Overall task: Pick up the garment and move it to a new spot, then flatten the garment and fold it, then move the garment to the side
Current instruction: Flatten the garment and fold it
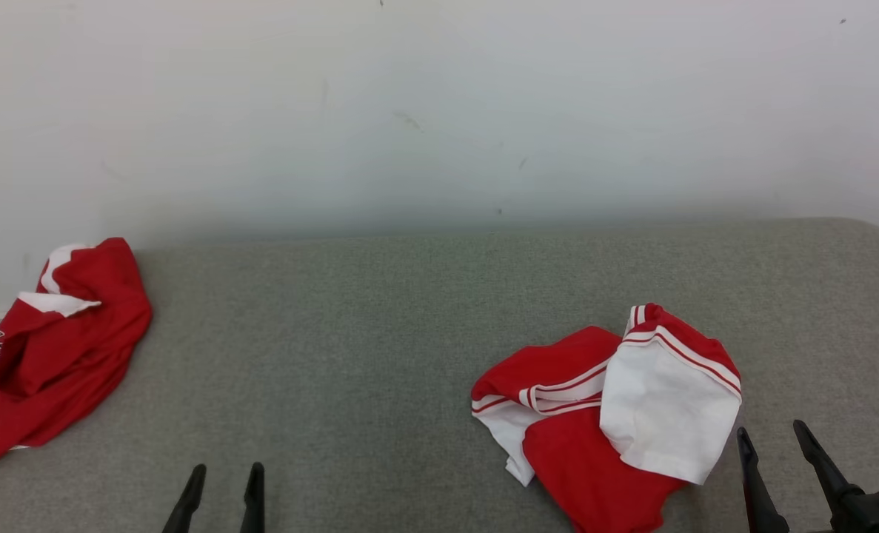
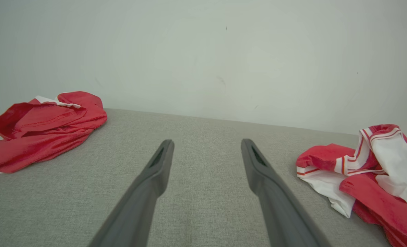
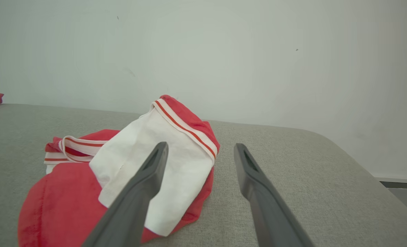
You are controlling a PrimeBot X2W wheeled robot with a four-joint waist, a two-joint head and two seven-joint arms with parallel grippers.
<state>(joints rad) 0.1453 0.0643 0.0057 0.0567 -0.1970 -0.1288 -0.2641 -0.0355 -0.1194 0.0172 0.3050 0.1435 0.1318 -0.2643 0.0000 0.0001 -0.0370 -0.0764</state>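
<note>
Garment (image 1: 609, 414) pickup is not yet begun; left hand (image 1: 228, 468) and right hand (image 1: 771, 428) are held spread and empty, so a grasp is judged needed next.

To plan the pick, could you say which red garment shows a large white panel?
The crumpled garment beside the right gripper; the far-left garment is almost all red.
</note>
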